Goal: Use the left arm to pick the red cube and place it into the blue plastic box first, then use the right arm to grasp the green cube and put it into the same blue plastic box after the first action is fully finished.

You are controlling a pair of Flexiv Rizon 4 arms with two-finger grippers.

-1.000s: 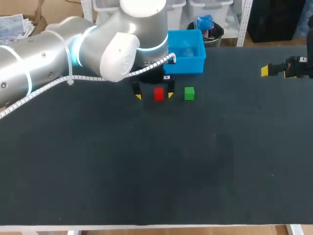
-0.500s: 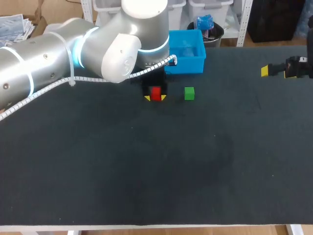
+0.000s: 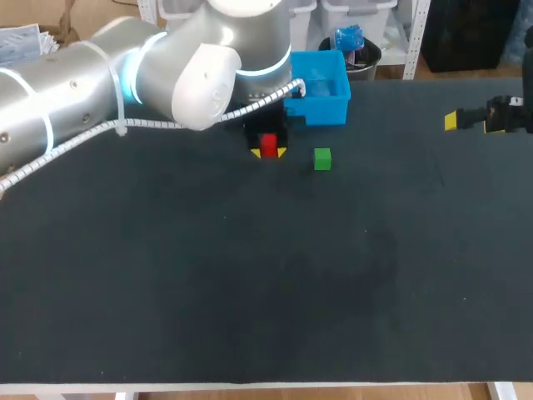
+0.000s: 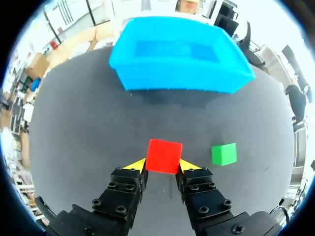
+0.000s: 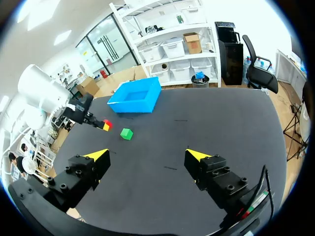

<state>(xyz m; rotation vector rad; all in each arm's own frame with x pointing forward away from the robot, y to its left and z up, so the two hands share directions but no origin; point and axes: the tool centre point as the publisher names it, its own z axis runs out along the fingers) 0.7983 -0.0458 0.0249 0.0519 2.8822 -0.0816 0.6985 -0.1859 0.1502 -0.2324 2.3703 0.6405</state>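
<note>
My left gripper [image 3: 268,152] is shut on the red cube [image 3: 268,144], with one yellow tip against each side of it. In the left wrist view the red cube [image 4: 164,156] sits between the fingers of the left gripper [image 4: 163,165]. The blue plastic box [image 4: 179,61] lies ahead of them, and the green cube [image 4: 224,154] rests on the mat beside them. In the head view the green cube [image 3: 322,158] lies right of the red one, in front of the blue box [image 3: 321,92]. My right gripper [image 5: 150,156] is open and empty at the table's far right, well away from the green cube [image 5: 126,133].
The black mat [image 3: 266,275] covers the whole table. My left arm [image 3: 125,75] spans the back left, its cable hanging near the box. The white front edge [image 3: 250,387] runs along the near side.
The left gripper's fingers closed from wide apart onto the red cube. It then shifted with the cube a little toward the blue box. The right arm stayed still.
</note>
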